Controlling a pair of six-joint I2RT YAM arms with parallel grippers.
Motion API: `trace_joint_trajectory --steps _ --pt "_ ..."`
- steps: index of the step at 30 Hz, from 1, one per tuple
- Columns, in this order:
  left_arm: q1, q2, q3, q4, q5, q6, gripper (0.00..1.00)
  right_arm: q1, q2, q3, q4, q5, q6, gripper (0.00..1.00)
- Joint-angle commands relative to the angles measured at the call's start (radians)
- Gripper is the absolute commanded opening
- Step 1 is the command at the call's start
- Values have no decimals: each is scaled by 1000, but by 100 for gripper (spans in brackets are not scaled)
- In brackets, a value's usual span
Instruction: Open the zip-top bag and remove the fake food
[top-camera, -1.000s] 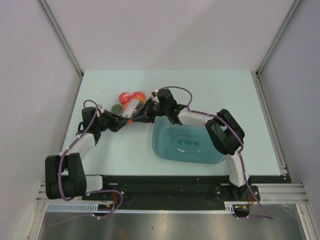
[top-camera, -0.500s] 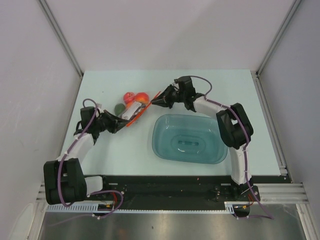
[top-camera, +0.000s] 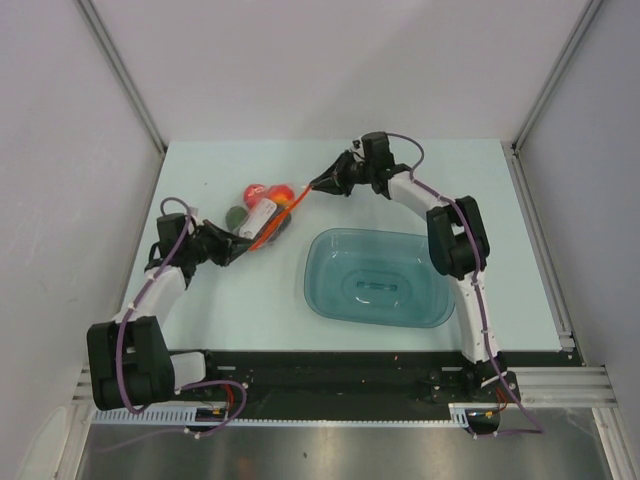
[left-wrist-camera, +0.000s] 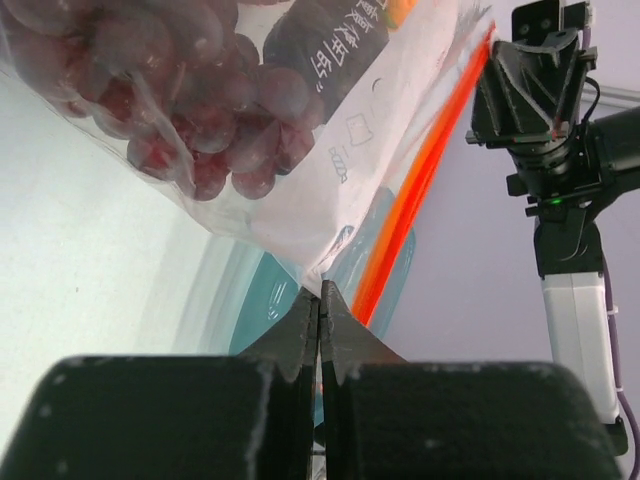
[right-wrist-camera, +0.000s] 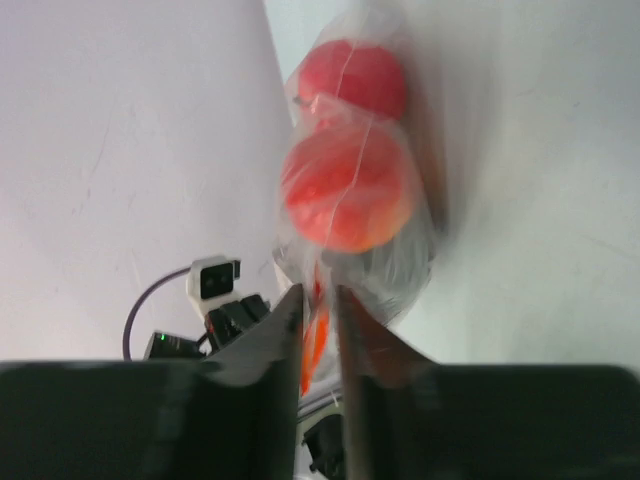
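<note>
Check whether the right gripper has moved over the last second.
Yes. The right gripper, pinching the bag, has moved away from the tub's far left rim toward the back wall, slightly rightward.

The zip-top bag (top-camera: 268, 215), up and to the left of the tub (top-camera: 320, 285), is clear plastic with an orange-red zip strip (left-wrist-camera: 427, 170) and black print on a white patch. Through it show dark-red grapes (left-wrist-camera: 190, 110), a red round fruit (right-wrist-camera: 352, 78), a red-orange round fruit (right-wrist-camera: 345, 190) and what looks like a dark-green piece (top-camera: 235, 213). The tub is translucent teal on a pale mint table (top-camera: 230, 300).
</note>
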Motion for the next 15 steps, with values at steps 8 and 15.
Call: trace_joint_trajectory --steps 8,15 --pt "17 -6 14 53 54 -1 0 -14 -192 4 -370 123 -302 76" --pt "4 -4 14 53 49 -12 0 110 -257 -154 -205 131 -299 48"
